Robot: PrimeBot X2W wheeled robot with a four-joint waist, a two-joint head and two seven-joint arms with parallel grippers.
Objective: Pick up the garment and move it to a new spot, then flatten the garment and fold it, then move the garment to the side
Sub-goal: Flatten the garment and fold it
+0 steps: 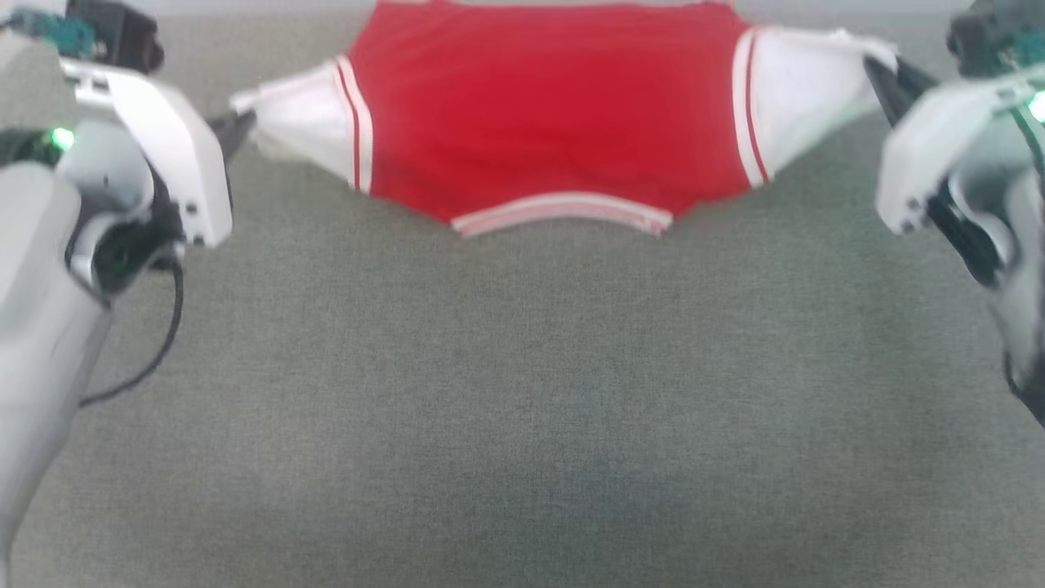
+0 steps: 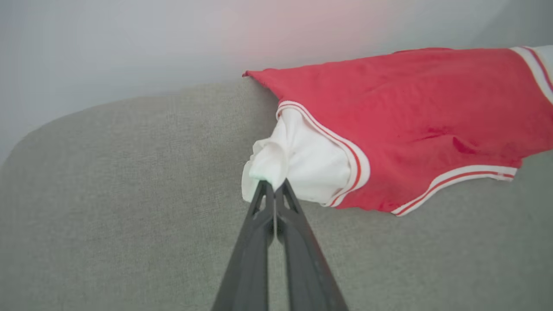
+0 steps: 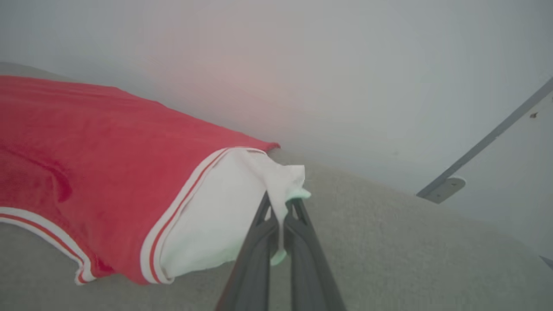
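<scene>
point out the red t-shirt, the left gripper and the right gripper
bright red thin-fabric T-shirt with white sleeves (image 1: 555,114), head view, middle of the red body
left gripper (image 2: 274,185), left wrist view, dark fingertips shut on a white sleeve end
right gripper (image 3: 280,203), right wrist view, fingertips shut on the other sleeve

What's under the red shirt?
The garment is spread over a grey fabric surface, which shows along its near edge and on both sides. Whether anything else sits beneath the red part cannot be seen, because the cloth covers it.
</scene>
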